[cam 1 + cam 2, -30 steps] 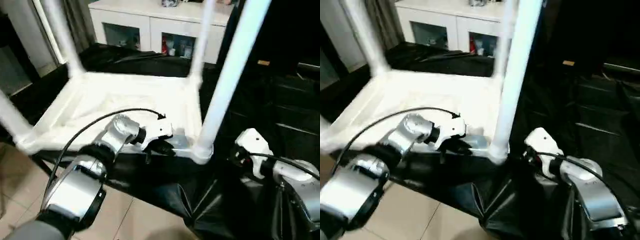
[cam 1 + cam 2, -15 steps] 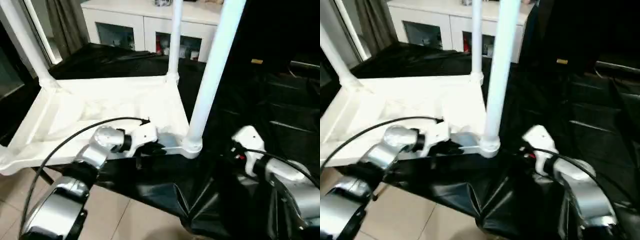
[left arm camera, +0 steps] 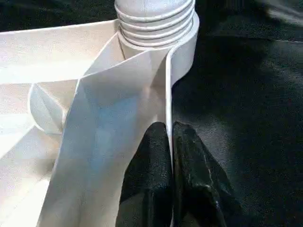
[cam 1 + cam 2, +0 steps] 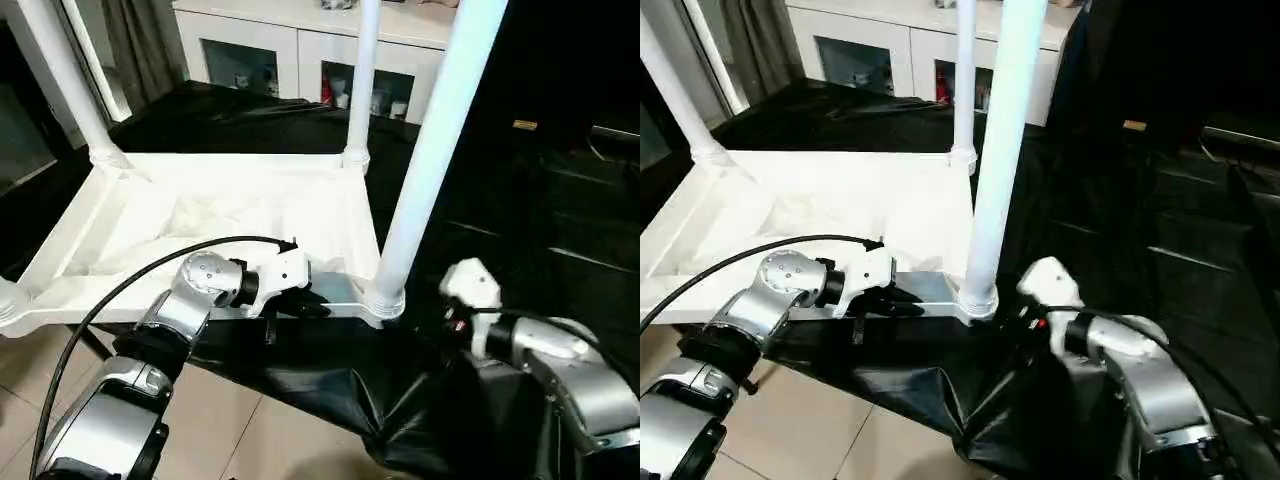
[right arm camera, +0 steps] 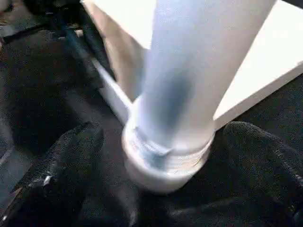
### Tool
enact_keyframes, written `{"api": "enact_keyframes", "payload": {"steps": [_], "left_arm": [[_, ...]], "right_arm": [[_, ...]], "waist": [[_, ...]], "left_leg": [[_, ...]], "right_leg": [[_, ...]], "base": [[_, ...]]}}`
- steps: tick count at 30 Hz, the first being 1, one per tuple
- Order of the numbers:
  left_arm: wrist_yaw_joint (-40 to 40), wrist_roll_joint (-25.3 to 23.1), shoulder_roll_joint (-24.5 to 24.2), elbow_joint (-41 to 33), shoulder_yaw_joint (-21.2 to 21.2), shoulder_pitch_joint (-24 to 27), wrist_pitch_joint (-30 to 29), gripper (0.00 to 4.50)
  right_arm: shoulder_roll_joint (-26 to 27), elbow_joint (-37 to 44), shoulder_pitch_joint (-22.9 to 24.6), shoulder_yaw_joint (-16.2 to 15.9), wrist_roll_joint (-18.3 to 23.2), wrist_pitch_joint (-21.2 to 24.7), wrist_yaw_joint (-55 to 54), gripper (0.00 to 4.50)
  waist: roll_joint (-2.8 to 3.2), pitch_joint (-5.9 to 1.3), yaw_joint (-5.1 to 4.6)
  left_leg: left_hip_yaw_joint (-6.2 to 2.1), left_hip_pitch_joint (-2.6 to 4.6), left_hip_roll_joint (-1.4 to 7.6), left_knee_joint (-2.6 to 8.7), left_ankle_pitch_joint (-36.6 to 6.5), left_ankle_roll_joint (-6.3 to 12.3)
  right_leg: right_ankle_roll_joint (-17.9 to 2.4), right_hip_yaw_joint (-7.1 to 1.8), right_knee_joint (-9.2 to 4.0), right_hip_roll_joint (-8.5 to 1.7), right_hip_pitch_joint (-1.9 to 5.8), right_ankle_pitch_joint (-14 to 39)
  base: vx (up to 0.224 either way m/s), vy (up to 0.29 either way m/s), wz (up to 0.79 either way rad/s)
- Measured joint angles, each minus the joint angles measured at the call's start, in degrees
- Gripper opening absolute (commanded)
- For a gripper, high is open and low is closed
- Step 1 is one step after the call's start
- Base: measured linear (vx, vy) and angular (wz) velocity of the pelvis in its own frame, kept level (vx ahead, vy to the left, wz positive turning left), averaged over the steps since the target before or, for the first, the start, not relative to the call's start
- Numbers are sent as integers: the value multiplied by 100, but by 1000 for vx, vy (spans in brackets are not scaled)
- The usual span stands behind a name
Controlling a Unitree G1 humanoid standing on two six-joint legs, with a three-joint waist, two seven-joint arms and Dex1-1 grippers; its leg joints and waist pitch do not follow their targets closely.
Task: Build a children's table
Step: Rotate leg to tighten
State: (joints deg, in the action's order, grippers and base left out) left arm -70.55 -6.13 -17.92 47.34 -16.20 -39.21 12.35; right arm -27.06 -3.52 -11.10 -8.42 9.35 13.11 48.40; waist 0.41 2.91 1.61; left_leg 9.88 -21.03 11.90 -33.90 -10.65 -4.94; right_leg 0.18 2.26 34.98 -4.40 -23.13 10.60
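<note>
A: Where does the left pincer (image 3: 169, 156) sit?

B: Its two black fingers (image 3: 149, 161) are clamped on the thin rim wall of the children's table (image 4: 230, 215), along the near edge, just beside the corner socket (image 3: 158, 28) that carries the near leg (image 4: 425, 160). The wall runs up between the fingers, touched on both sides.

A: And the right pincer (image 5: 161, 156)?

B: Spread wide. The fingers are still short of the base of that same near leg, where its threaded collar (image 5: 165, 158) meets the socket. Neither finger presses the leg; both stand a little off it.

A: So how does the children's table lie?

B: Upside down, its ribbed underside facing up, on a desk draped in black sheeting (image 4: 330, 365). The near leg stands upright at the corner closest to the right pincer. A second leg (image 4: 362, 80) rises at the corner behind it, a third (image 4: 65, 85) at the far corner toward the left arm.

A: Anything behind it?

B: A white cabinet (image 4: 300, 50) with glass doors stands beyond the far edge. Pale floor tiles (image 4: 240, 440) lie in front of the near edge.
</note>
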Motion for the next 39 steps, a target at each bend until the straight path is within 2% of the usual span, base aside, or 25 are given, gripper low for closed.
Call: {"api": "enact_keyframes", "payload": {"steps": [5,9,10,14,15,19,21,25,27,29,35,39], "left_arm": [[-86,5,19,-40,-3,-4,-77,0],[-115,5,22,-61,-2,-6,-96,0],[-111,5,21,-61,-2,-6,-100,0],[-105,4,15,-60,-2,-6,-103,0],[-105,4,13,-60,-1,-6,-105,0],[-106,4,13,-60,1,-7,-115,0],[-103,4,13,-60,1,-7,-117,0],[-102,4,12,-49,1,-16,-119,0],[-99,4,10,-29,1,-29,-121,0],[-90,4,8,-27,3,-29,-140,0],[859,-226,328,311,5,-264,-366,0],[1527,-317,773,783,6,-535,-571,0]], "right_arm": [[201,-342,-286,-33,-106,-145,-186,448],[323,-531,-335,-67,-102,-217,-216,448],[342,-596,-369,-68,-102,-229,-212,421],[351,-664,-428,-103,-102,-265,-170,408],[361,-680,-428,-103,-101,-271,-168,379],[413,-767,-429,-113,-92,-359,-148,365],[420,-787,-430,-114,-88,-379,-142,332],[427,-822,-433,-140,-91,-447,-70,312],[439,-857,-451,-140,-92,-463,-64,285],[458,-893,-462,-139,-92,-480,-66,283],[1271,-1351,-500,286,-167,-507,-1515,269],[1941,-1600,-531,470,-483,-607,-2896,268]], "waist": [[-2,-1,29],[-2,-1,40],[-3,-1,37],[-8,2,37],[-7,2,37],[-7,2,34],[-8,2,34],[-10,3,34],[-12,4,32],[-15,4,29],[-54,-12,14],[-53,-39,25]], "left_leg": [[3,2,0,0,0,0],[5,1,0,0,0,0],[6,0,0,0,0,0],[6,1,0,0,0,0],[6,1,0,0,0,0],[6,2,0,0,0,0],[7,2,0,0,1,0],[7,2,0,-1,1,0],[7,1,0,-1,1,0],[6,1,0,-1,1,0],[3,8,-1,-5,2,-2],[3,20,-5,-5,2,-2]], "right_leg": [[-1,0,0,-1,-1,0],[-1,1,-2,-1,-3,0],[-1,2,-1,-1,-3,0],[-1,2,2,-1,-2,0],[-1,1,1,-1,-2,0],[-1,1,2,-1,-2,0],[-2,1,2,-1,-2,-1],[-2,1,2,-1,-2,-1],[-3,0,3,-1,-2,-1],[-4,0,4,-1,-1,-3],[-13,-5,2,-2,6,-9],[-11,-9,0,-5,21,-8]], "base": [[0,0,0],[0,0,0],[0,0,0],[0,0,0],[0,0,0],[0,0,0],[0,0,0],[0,0,0],[0,0,0],[0,0,0],[0,0,0],[0,0,0]]}}
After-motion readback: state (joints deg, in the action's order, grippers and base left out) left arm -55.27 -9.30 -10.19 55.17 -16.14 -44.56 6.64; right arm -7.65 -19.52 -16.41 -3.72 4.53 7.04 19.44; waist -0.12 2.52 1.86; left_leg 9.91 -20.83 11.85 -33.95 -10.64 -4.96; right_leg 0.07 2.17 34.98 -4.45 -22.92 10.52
